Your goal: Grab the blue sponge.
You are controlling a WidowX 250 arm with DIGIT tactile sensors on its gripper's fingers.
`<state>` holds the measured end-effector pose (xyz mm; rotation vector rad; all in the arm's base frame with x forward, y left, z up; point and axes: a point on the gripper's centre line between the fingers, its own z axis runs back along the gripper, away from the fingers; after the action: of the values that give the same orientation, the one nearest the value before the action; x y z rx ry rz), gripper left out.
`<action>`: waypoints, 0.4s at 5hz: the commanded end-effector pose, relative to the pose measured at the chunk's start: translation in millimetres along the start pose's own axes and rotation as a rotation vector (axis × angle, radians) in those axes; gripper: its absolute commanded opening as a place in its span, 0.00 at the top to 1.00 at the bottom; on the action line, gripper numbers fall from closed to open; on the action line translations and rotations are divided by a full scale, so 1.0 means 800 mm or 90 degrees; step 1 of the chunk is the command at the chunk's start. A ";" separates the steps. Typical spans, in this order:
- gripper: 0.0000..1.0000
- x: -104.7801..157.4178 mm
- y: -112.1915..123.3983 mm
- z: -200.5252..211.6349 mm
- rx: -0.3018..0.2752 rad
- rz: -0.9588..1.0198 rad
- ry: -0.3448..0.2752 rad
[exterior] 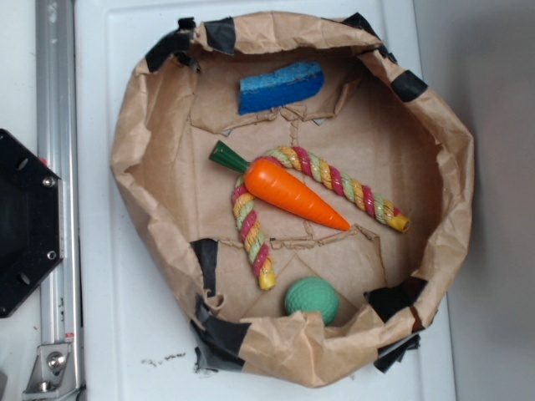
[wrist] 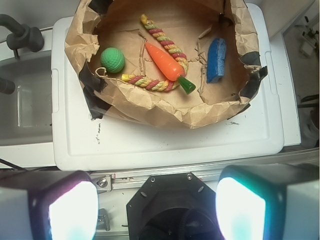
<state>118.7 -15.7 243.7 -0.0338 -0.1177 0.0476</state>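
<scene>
The blue sponge (exterior: 280, 86) lies flat near the far wall of a brown paper basin (exterior: 456, 167). In the wrist view the blue sponge (wrist: 216, 60) sits at the right inside the paper basin (wrist: 150, 107). My gripper (wrist: 157, 207) hangs well back from the basin, over the black robot base (wrist: 170, 210). Its two pale fingers (wrist: 240, 210) stand wide apart with nothing between them. The gripper does not show in the exterior view.
An orange carrot (exterior: 288, 189) lies over a striped rope toy (exterior: 334, 180) in the basin's middle. A green ball (exterior: 312, 299) rests near the front wall. The basin stands on a white lid (exterior: 134, 326). A metal rail (exterior: 57, 200) runs along the left.
</scene>
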 end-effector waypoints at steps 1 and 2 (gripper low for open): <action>0.00 0.000 0.000 0.000 0.000 0.000 0.000; 0.00 0.058 0.051 -0.062 -0.001 0.126 -0.094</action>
<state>170.2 22.7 194.7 -0.0421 -0.2326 0.2333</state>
